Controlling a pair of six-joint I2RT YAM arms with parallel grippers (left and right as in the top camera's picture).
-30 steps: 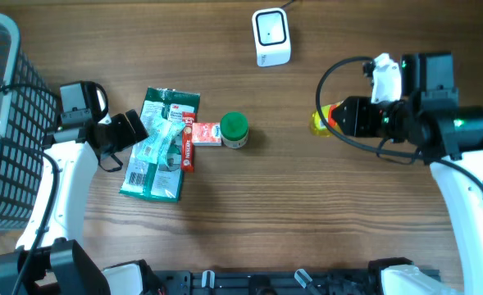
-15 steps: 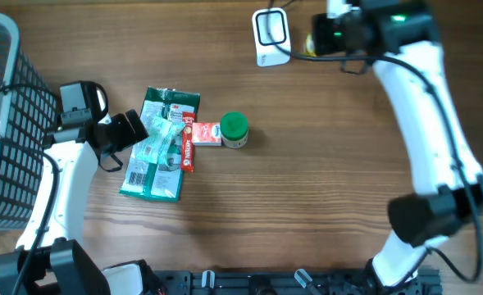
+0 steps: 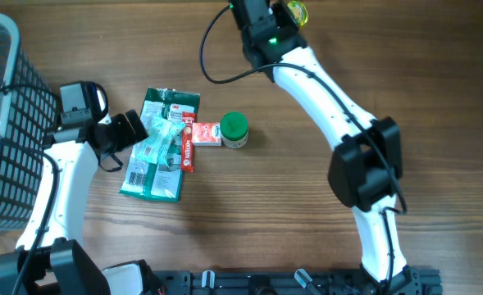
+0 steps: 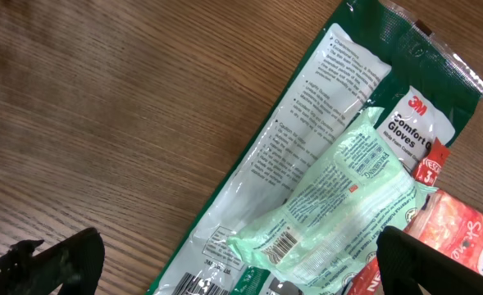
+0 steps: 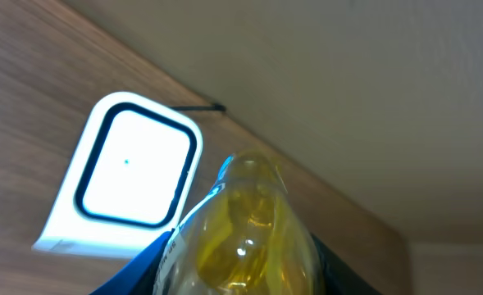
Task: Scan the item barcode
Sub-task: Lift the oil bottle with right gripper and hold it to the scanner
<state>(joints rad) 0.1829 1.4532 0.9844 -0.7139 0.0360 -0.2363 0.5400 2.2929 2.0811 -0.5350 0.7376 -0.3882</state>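
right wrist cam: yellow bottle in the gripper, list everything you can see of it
The yellow bottle looks like clear glossy plastic with yellow contents and bright highlights on its rounded top. A sliver of blue-and-white label shows on its left edge; no barcode is visible. It is clamped in the right gripper, dark fingers at both lower sides, pointing away from the camera near the wooden table's far edge. Its top sits just right of the white scanner; whether they touch cannot be told.
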